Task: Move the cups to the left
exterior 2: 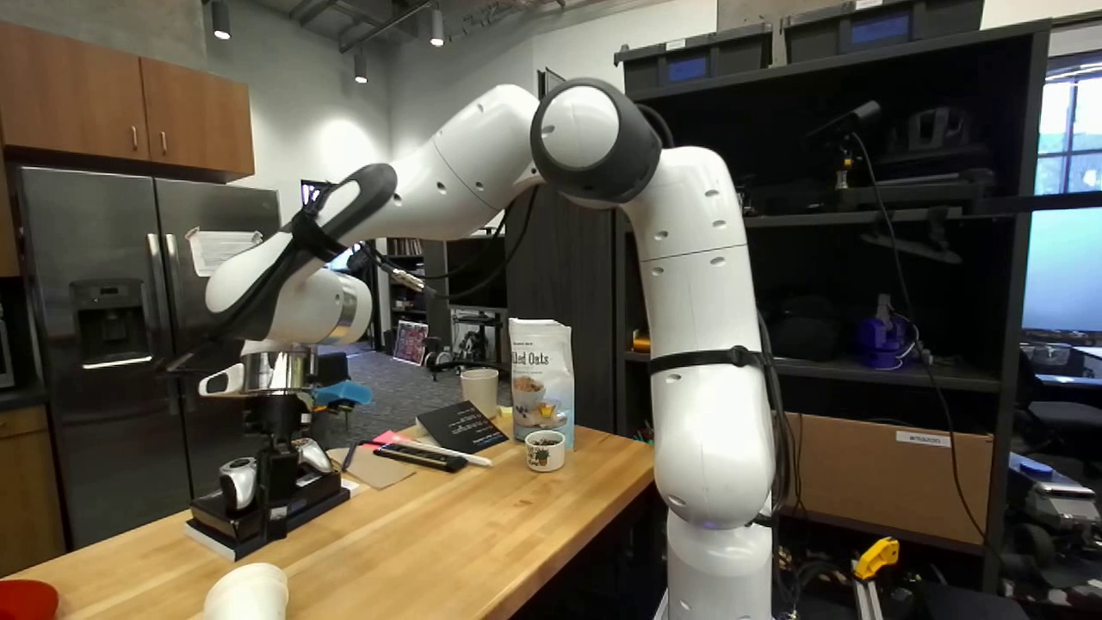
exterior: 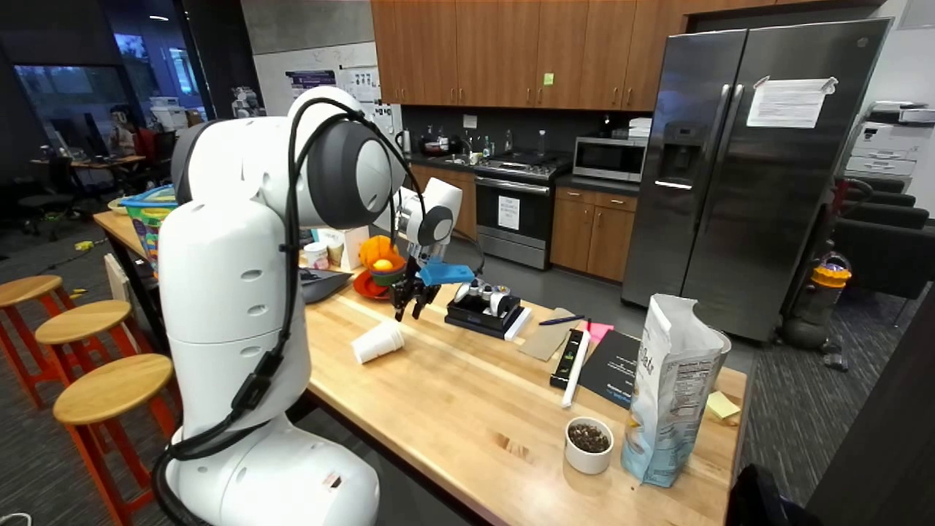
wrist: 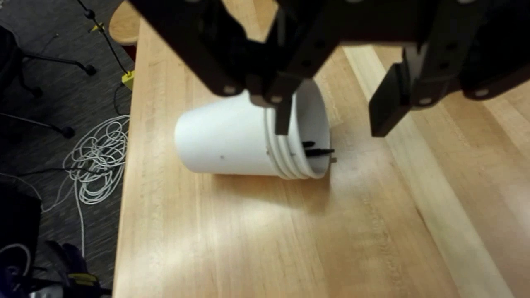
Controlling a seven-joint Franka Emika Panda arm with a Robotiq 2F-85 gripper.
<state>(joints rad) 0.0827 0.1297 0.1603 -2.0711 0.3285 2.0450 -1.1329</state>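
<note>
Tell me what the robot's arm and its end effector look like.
The arm is white with rounded segments, dark grey joint rings and a silvery metal band near the wrist. Black cables run along it, and a black strap wraps its lower part. The end effector is black, with angular linkages, two flat fingers and pale round fasteners.

In an exterior view the cups (exterior 2: 247,596) run off the bottom edge and the red dish (exterior 2: 26,600) is cropped at the corner. Wrist view: gripper (wrist: 333,124) blocks part of the rims, its own top out of frame; inner cups mostly hidden by nesting. Dark bits (wrist: 316,152) at the mouth, can't tell what. Black card (exterior 2: 465,428) text too small to read.
</note>
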